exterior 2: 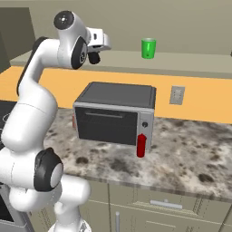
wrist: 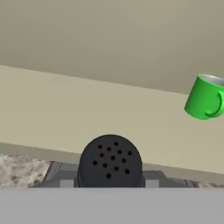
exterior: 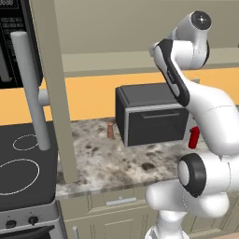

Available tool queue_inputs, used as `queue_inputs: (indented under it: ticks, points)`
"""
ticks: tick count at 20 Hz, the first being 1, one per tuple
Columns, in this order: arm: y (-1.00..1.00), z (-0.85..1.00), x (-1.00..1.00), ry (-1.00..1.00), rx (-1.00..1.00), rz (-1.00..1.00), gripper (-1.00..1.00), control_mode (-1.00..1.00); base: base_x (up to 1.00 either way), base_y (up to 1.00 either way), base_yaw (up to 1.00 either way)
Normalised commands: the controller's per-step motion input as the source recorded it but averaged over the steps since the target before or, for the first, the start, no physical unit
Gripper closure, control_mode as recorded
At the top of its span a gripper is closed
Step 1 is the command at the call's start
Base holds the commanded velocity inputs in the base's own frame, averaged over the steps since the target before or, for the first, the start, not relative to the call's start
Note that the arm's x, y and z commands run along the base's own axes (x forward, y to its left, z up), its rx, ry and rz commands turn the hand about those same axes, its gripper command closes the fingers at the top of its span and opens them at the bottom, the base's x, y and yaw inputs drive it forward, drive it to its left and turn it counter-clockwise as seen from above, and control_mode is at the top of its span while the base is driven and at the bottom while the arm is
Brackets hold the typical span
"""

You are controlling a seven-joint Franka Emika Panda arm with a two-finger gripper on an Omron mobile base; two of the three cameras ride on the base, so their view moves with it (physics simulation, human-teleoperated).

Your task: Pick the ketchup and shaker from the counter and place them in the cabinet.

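My gripper point(exterior 2: 94, 56) is raised in front of the cabinet's inner shelf point(exterior 2: 190, 64), shut on the black shaker point(wrist: 110, 162). In the hand view the shaker's rounded, perforated top sits low in the middle, just before the shelf's front edge point(wrist: 65, 151). The shaker point(exterior 2: 94, 58) hangs as a small dark shape under the hand. The red ketchup point(exterior 2: 141, 145) stands upright on the granite counter point(exterior 2: 195, 156), at the toaster oven's front right corner. From the left base the ketchup point(exterior: 193, 137) is partly hidden behind my arm.
A green mug point(exterior 2: 148, 48) stands on the shelf, to the right of the hand. The open cabinet door point(exterior: 52, 88) with its grey bar handle point(exterior: 30, 88) hangs at left. The toaster oven point(exterior: 149, 114), a reddish-brown shaker point(exterior: 110, 130) and the stovetop point(exterior: 23, 168) lie below.
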Motion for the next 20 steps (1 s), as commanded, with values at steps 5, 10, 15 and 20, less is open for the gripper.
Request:
queue_inputs:
  ticks: [5, 10, 15, 20]
  points:
    - [0.0, -0.12, 0.44, 0.06, 0.0, 0.0, 1.0, -1.0, 0.0, 0.0, 0.0]
    - [0.0, -0.19, 0.44, 0.07, 0.0, 0.0, 1.0, -1.0, 0.0, 0.0, 0.0]
    - [0.0, -0.19, 0.39, 0.06, 0.0, 0.0, 1.0, -1.0, 0.0, 0.0, 0.0]
    - [0.0, -0.12, 0.4, 0.02, 0.0, 0.0, 1.0, -1.0, 0.0, 0.0, 0.0]
